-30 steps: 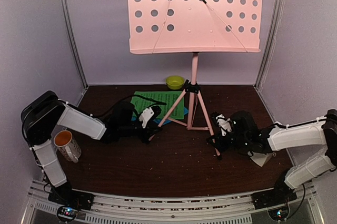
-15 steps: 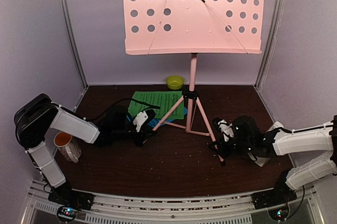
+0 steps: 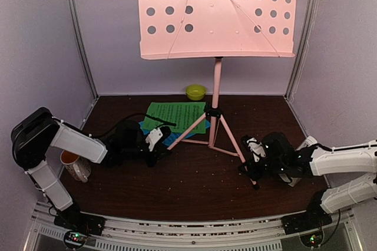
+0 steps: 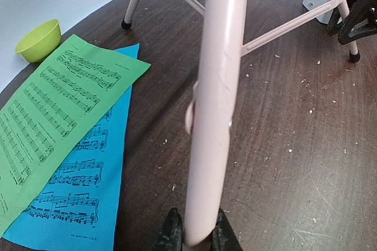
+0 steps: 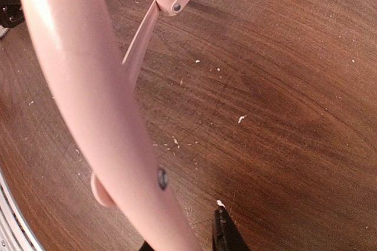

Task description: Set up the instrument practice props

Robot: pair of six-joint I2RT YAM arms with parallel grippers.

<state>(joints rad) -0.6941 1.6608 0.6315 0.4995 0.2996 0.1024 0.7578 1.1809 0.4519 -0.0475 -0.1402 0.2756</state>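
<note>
The pink music stand [image 3: 215, 12] stands upright mid-table, its perforated desk high at the back and its tripod legs spread. My left gripper [image 3: 160, 142] lies low on the table, shut on the tip of the left leg [image 4: 215, 98]. My right gripper [image 3: 250, 159] is shut on the right leg [image 5: 88, 86], near its foot. The green sheet [image 3: 177, 115] lies flat behind the left leg, overlapping the blue sheet [image 4: 76, 192]. A pale object [image 3: 307, 142], perhaps the metronome, peeks from behind my right arm.
A small lime-green bowl [image 3: 196, 92] sits at the back wall behind the stand. A white mug with orange inside [image 3: 73, 164] stands at the near left beside my left arm. Metal posts and walls close in both sides. Crumbs dot the dark wood table [image 3: 194, 186].
Both grippers have drawn toward the near edge with the legs, the left one leftward and the right one rightward. The stand's hub has come nearer and the desk has shifted slightly.
</note>
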